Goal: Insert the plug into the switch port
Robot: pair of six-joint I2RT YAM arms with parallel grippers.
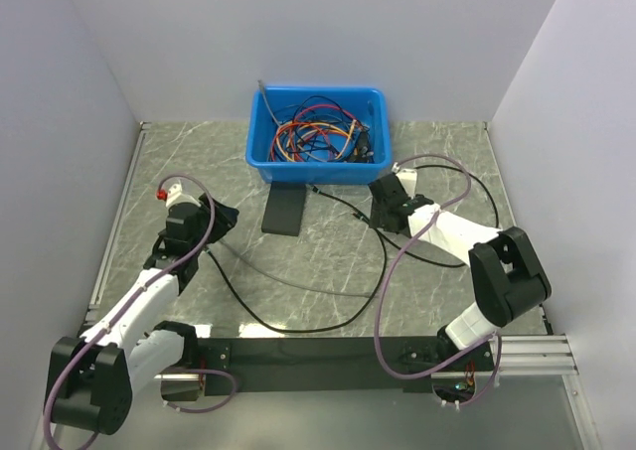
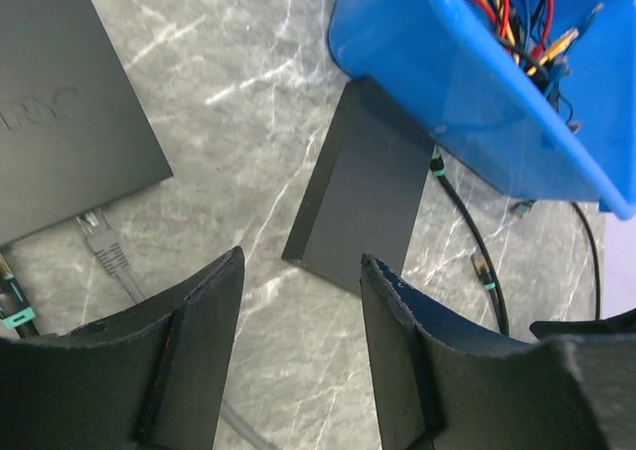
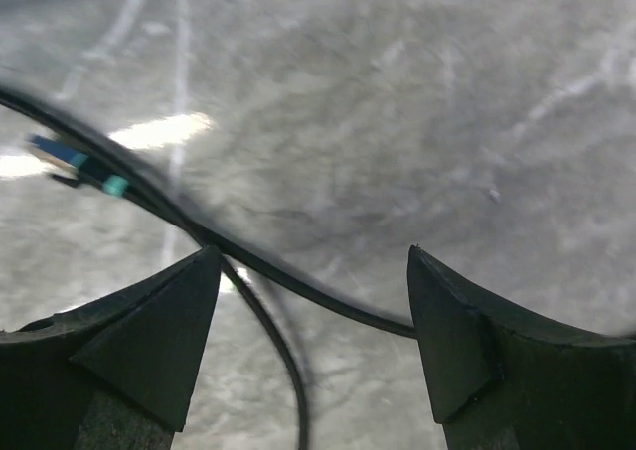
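Observation:
In the left wrist view the switch (image 2: 60, 102), a flat black box with pale lettering, lies at the upper left. A grey plug (image 2: 104, 253) sits against its near edge. My left gripper (image 2: 301, 256) hovers open over bare table, holding nothing. A black cable (image 3: 298, 281) crosses the table between the fingers of my right gripper (image 3: 311, 251), which is open and low over it. That cable's plug (image 3: 75, 159), with a teal tag, lies to the left of the fingers. From above, the right gripper (image 1: 383, 212) is below the bin and the left gripper (image 1: 221, 220) is at centre left.
A blue bin (image 1: 260, 157) full of coloured wires stands at the back centre. A plain flat black box (image 1: 281, 210) lies just in front of it. Long black cable loops (image 1: 298, 326) run across the middle of the table. White walls close in both sides.

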